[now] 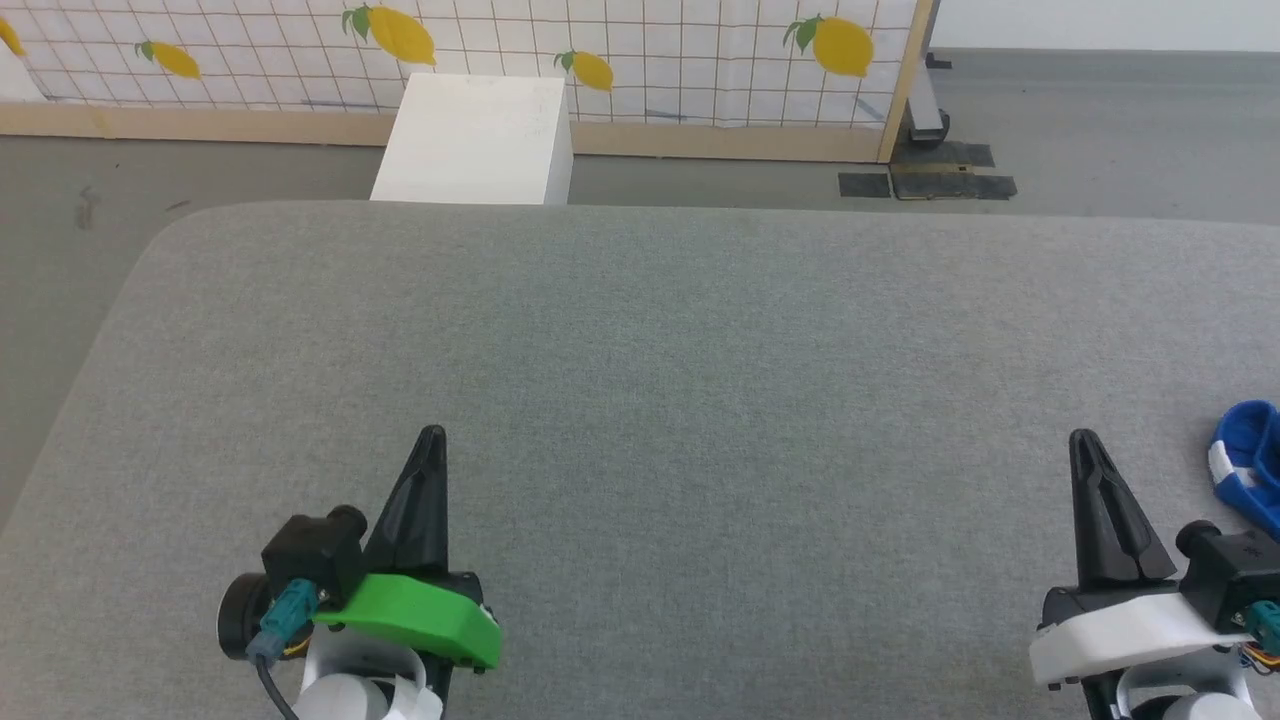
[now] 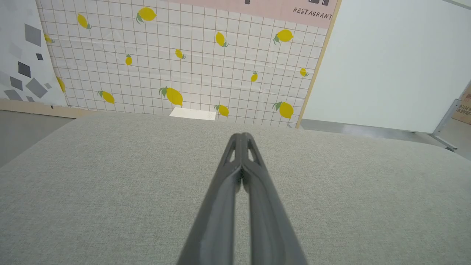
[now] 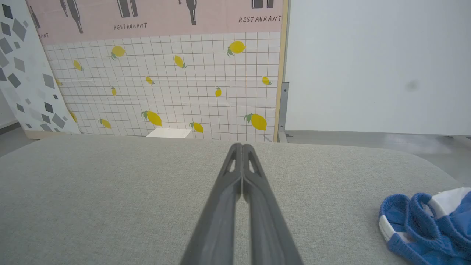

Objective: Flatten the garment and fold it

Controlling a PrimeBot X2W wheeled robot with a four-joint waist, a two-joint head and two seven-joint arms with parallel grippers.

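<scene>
The garment [image 1: 1250, 468], royal-blue shorts with white stripes, lies crumpled at the right edge of the grey padded table [image 1: 640, 360], partly cut off by the head view. In the right wrist view the garment [image 3: 428, 228] shows its gathered waistband at the lower right. My right gripper [image 1: 1083, 440] is shut and empty, a short way left of the garment, not touching it. My left gripper [image 1: 432, 435] is shut and empty over bare table at the lower left. Both pairs of fingertips are pressed together: left gripper [image 2: 241, 137], right gripper [image 3: 240, 147].
A white box [image 1: 478, 140] stands on the floor beyond the table's far edge. A lemon-print tiled partition [image 1: 600, 50] with a wooden frame runs behind it. Grey floor surrounds the table; dark mats [image 1: 930, 180] lie at the partition's right end.
</scene>
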